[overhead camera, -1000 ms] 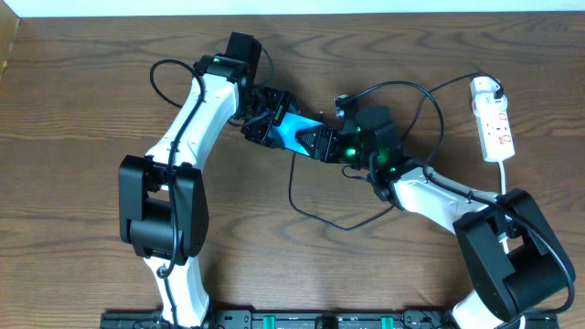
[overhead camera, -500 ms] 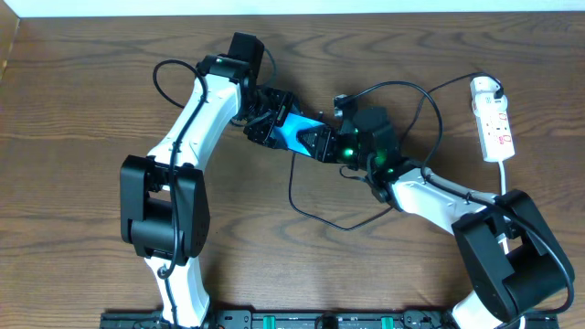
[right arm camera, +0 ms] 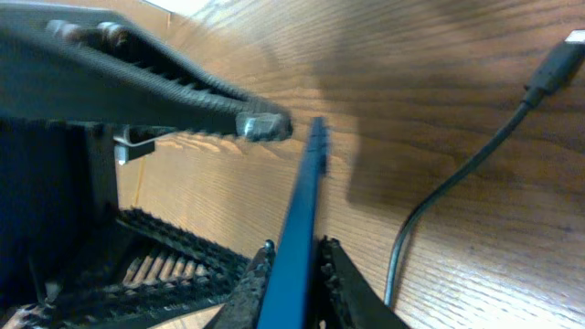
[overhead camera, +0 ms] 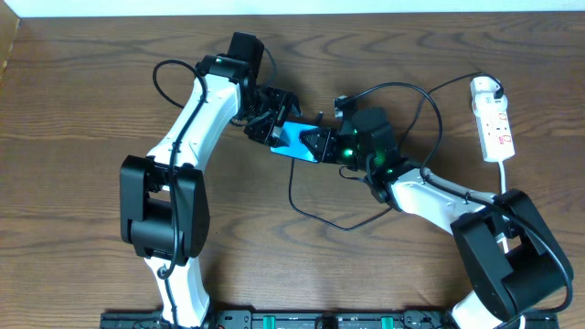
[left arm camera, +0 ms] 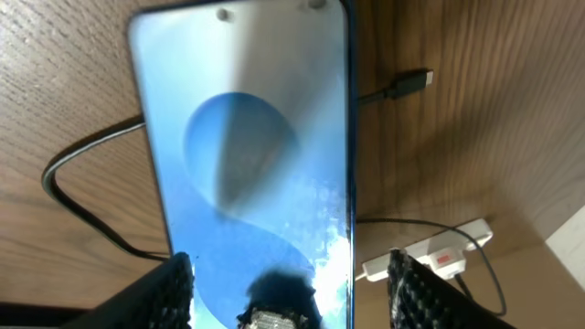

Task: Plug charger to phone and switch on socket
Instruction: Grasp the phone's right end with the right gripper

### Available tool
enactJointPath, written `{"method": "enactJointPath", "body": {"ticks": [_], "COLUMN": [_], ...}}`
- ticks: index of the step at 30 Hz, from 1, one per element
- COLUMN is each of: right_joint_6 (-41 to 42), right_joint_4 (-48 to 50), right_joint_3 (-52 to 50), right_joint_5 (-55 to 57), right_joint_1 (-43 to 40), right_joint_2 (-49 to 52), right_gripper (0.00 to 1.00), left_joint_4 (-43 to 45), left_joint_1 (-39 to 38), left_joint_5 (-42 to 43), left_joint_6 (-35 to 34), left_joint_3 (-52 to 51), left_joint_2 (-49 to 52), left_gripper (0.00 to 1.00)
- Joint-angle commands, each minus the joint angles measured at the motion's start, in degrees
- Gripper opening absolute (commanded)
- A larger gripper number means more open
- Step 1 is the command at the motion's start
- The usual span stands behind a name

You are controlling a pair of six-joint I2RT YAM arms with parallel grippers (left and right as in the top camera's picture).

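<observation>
A brown wood-grain worktop (overhead camera: 73, 137) fills the overhead view, with a pale strip of room (overhead camera: 366, 7) beyond its far edge. Two white-and-black robot arms reach in from the near side and meet just behind the middle. Between them is a slim rectangular smartphone with a bright blue lit screen (overhead camera: 294, 139). The right hand (overhead camera: 322, 144) is clamped on one end of the smartphone, and the left hand (overhead camera: 271, 122) is at the other end. A narrow white power strip with red switch marks (overhead camera: 492, 119) lies well apart at the far right. A long thin black charger cable (overhead camera: 315, 212) loops over the wood in front of the smartphone and arcs behind the right arm towards the power strip.

Only the left wrist view shows that the left hand's fingers (left arm camera: 178, 283) are apart, one on each long side of the smartphone (left arm camera: 251, 164), with one of them clear of its edge. It also shows the cable's small plug tip (left arm camera: 416, 80) lying free on the wood near the smartphone, not in it.

The right wrist view alone shows the smartphone (right arm camera: 302, 210) edge-on. It appears as a thin blue line pinched between the right hand's (right arm camera: 292, 260) two fingers, with the plug tip (right arm camera: 559, 57) on the wood beside it.
</observation>
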Motion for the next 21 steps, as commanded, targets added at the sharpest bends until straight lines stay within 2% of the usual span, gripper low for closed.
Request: {"method": "enactJointPath", "body": {"ticks": [1,6,13,17,21], "right_joint_6": [3.06,5.68,6.64,9.55,17.44], "right_joint_4": [1.6,3.89,3.02,2.4,5.95], "right_joint_3": [0.85,0.85,0.85,0.85,0.85], "right_joint_5": [0.26,-0.39,-1.25,-1.27,-1.16], "right_joint_1": [0.22,-0.96,-4.44,-7.41,-10.6], "right_joint_2": [0.04,0.04,0.04,0.04,0.04], "right_gripper": [0.08,0.01,0.01,0.01,0.01], "left_joint_4": [-0.2,-0.2,-0.13,2.01,7.87], "left_joint_1": [-0.17,-0.17,0.5,1.55,2.1], "left_joint_5": [0.83,0.83,1.09,5.42,11.89], "left_joint_6": [0.02,0.04,0.04,1.7,6.32], "left_joint_3": [0.22,0.22,0.22,0.22,0.22], "left_joint_2": [-0.96,-0.96,-0.96,-0.96,-0.96], "left_gripper": [0.66,0.66,0.66,0.66,0.66]}}
